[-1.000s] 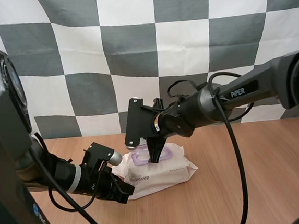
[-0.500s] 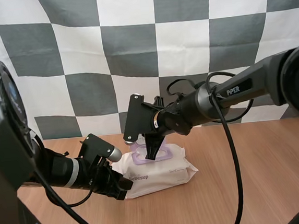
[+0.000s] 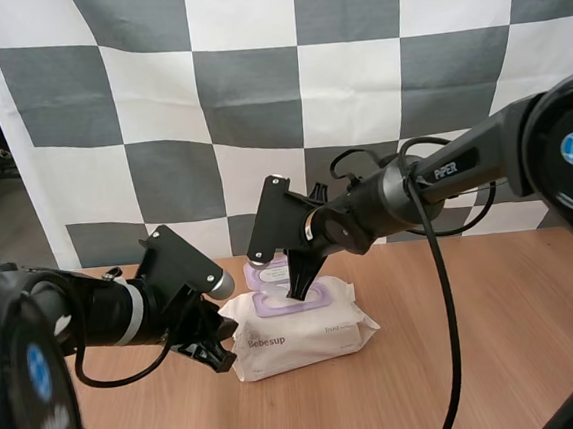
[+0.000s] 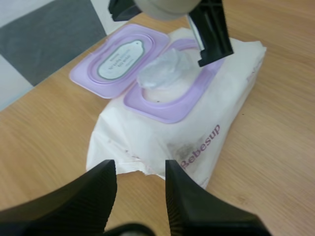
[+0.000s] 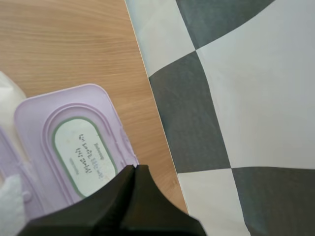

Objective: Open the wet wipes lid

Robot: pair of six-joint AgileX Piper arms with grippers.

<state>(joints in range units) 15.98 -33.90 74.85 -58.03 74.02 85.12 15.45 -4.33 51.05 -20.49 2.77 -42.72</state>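
Now that the lid (image 4: pixel 115 61) lies folded right back: the task looks done, since the lid hangs past the pack's far edge with its labelled face up and the opening bare
Change: a second ago the pack of wet wipes (image 3: pixel 297 334) sat rumpled and skewed, and little of the lid showed behind the right jaws; now the pack lies just as before, but the lid shows plainly behind the opening
Meaning: opening is over, as I judge it; what is left is to draw both arms away without dragging the pack or tipping the lid shut again
Pack: on the table (image 3: pixel 478 338), near its middle, between the two arms, with the printed name facing the left arm
Opening: the purple frame (image 4: pixel 167 105) is uncovered, and a crumpled white wipe (image 4: pixel 165 73) bunches up out of it
Left jaws: spread apart and holding nothing, tips just at the pack's near end, whose torn-looking edge shows between them
Right jaws: closed together into one dark wedge, gripping nothing, tip over the far side of the purple frame, close by the lid's hinge
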